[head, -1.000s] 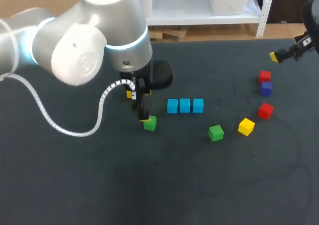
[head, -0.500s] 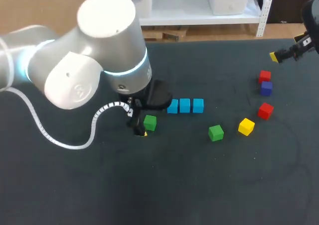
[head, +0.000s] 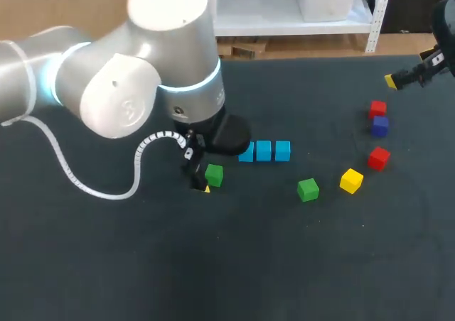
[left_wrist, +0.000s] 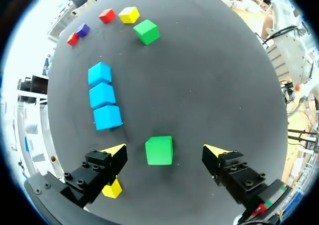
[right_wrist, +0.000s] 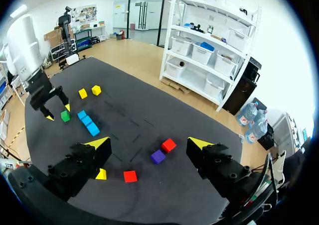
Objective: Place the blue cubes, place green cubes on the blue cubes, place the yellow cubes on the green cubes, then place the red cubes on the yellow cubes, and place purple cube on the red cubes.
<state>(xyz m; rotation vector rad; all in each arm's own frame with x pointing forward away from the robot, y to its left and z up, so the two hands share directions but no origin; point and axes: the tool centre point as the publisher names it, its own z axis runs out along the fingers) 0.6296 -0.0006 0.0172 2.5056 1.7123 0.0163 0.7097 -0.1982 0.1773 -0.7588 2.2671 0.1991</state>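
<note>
The left arm's gripper (left_wrist: 164, 150) hangs low over the dark cloth-covered table (head: 284, 264), its two yellow-tipped fingers spread wide on either side of a small green cube (left_wrist: 159, 151). The cube sits on the cloth between the fingers, and neither tip touches it. A small yellow cube (left_wrist: 112, 188) lies just beside one finger, behind the green one.

Ahead of the gripper, three light-blue cubes (head: 264, 150) form a tight row, side by side on the table and near the green cube. Past the row lie a second green cube (head: 308, 189) and, just beside it, a second yellow cube (head: 350, 180). A red cube (head: 378, 158) lies near that yellow one. Farther toward the table's far right, a dark purple cube (head: 379, 126) sits just beside a second red cube (head: 377, 109). All of these rest singly on the cloth, none stacked.

The right arm's gripper (right_wrist: 148, 144) is held high at the table's far right corner, well apart from the left arm. Its fingers are parted and hold nothing, with the purple cube and the red cubes on the cloth below.
</note>
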